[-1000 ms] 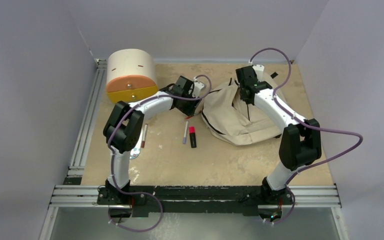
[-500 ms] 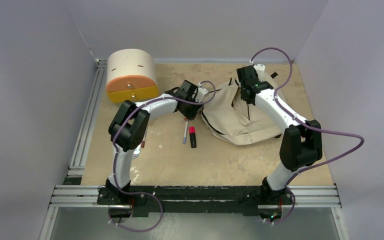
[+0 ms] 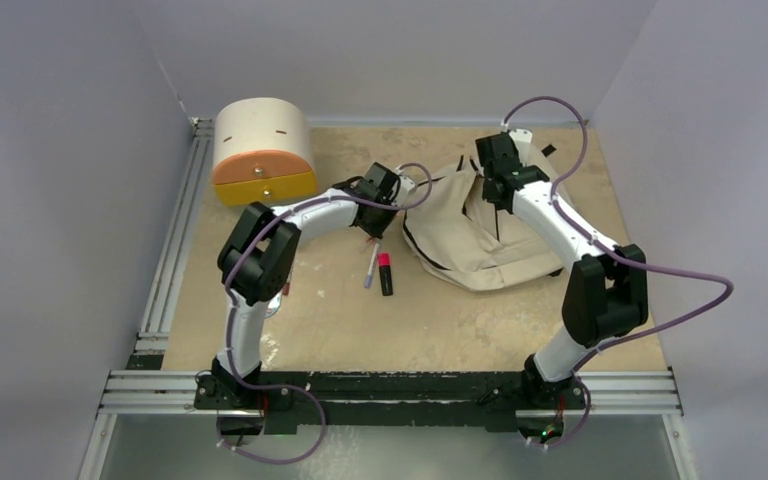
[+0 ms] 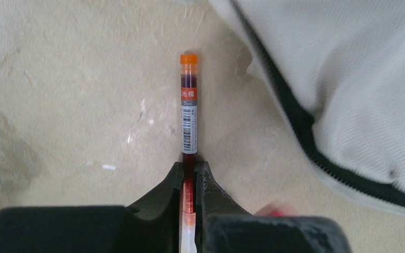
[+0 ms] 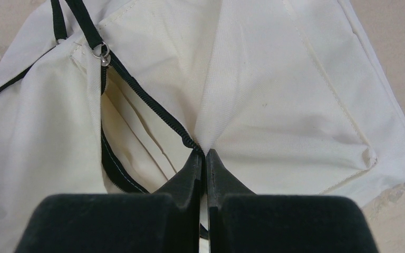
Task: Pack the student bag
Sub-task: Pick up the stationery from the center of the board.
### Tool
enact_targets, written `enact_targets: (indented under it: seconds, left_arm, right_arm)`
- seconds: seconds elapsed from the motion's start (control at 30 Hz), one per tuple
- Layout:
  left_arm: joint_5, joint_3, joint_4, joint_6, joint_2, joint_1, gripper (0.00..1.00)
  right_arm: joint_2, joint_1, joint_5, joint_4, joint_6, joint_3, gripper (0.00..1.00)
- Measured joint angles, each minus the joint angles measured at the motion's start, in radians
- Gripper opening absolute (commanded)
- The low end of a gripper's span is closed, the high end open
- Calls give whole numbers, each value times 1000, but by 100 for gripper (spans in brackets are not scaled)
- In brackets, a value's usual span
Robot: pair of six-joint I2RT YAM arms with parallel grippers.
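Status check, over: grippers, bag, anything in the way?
Left gripper shut on orange-capped red pen. Right gripper pinching student bag at zipper edge, pocket open. Grey pen, red marker loose beside bag.

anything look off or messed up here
Nothing spilled or damaged. The red pen with an orange cap juts far out of the left hand. The beige fabric backpack lies slumped, its zip edge pinched by the right hand.
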Motion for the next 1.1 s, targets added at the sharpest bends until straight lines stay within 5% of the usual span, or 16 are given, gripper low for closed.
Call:
enact_targets:
  seconds: [0.33, 0.6, 0.9, 1.1]
  left_arm:
    - [-18, -58, -93, -138, -231, 2, 0]
    - [250, -60, 76, -336, -414, 2, 0]
    - [646, -31, 345, -663, -191, 2, 0]
    - [726, 40, 378, -787, -28, 1, 0]
  right_arm:
    - [-52, -1, -30, 14, 7, -28, 0]
    - [-81, -1, -72, 37, 13, -47, 0]
    - [-86, -1, -98, 45, 19, -47, 0]
    - [-92, -1, -116, 47, 27, -47, 0]
